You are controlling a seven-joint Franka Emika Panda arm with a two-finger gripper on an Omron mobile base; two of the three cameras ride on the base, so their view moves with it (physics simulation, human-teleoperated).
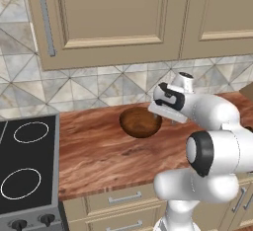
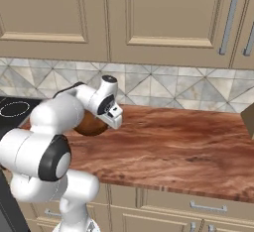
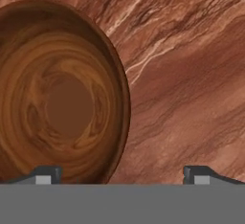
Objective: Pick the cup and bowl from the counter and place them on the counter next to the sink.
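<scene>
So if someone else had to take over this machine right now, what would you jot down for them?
Claw: open, holding nothing, hovering above the bowl's right side, fingertips not yet down around the rim.
Bowl: upright on the wood counter, right of the stovetop, not yet lifted.
Cup: I can't spot it from here.
Done: nothing moved so far.
Left: close on the bowl's rim, carry it to the counter by the sink, then find the cup and do the same.
</scene>
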